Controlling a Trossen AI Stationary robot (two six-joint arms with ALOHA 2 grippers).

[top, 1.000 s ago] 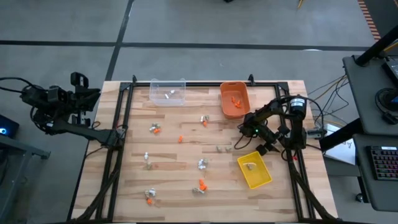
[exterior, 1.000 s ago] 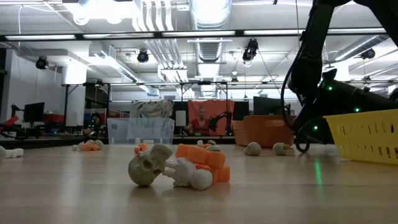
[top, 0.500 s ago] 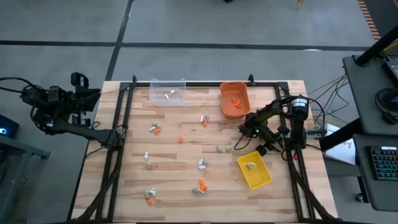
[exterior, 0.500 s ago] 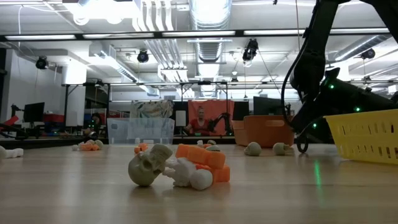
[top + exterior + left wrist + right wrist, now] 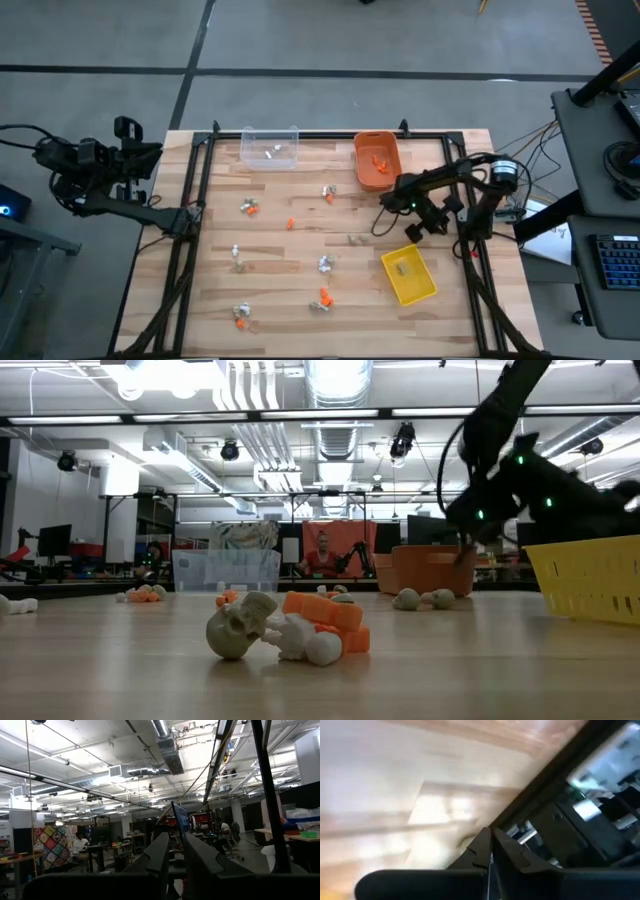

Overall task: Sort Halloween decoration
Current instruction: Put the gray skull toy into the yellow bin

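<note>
Broadly, the wooden surface [image 5: 300,250] carries three bins along its far and right sides: a clear bin [image 5: 270,148], an orange bin [image 5: 377,161] and a yellow bin [image 5: 408,275], each already with a piece or two inside. The right arm reaches over the surface between the orange and yellow bins, and the right gripper [image 5: 384,222] has its fingers [image 5: 485,847] pressed together with nothing visible between them. The left arm waits folded off the left edge; the left gripper [image 5: 172,852] points out into the room, its fingers nearly together and empty.

Scattered over the middle and near part of the surface lie the decorations [image 5: 322,298], in small clusters and singles: orange, white and tan-grey pieces. Two tan pieces lie near the right gripper. Seen from table height, the nearest cluster [image 5: 285,628] holds a tan skull, a white bone-like piece and an orange block touching one another.

These trinkets look like hard moulded plastic: very light, stiff, smooth, and likely to skid or roll if nudged. Clustered ones probably need picking from the outside first. A pinch straight down across the narrowest part, such as the sides of the skull, seems safest.
</note>
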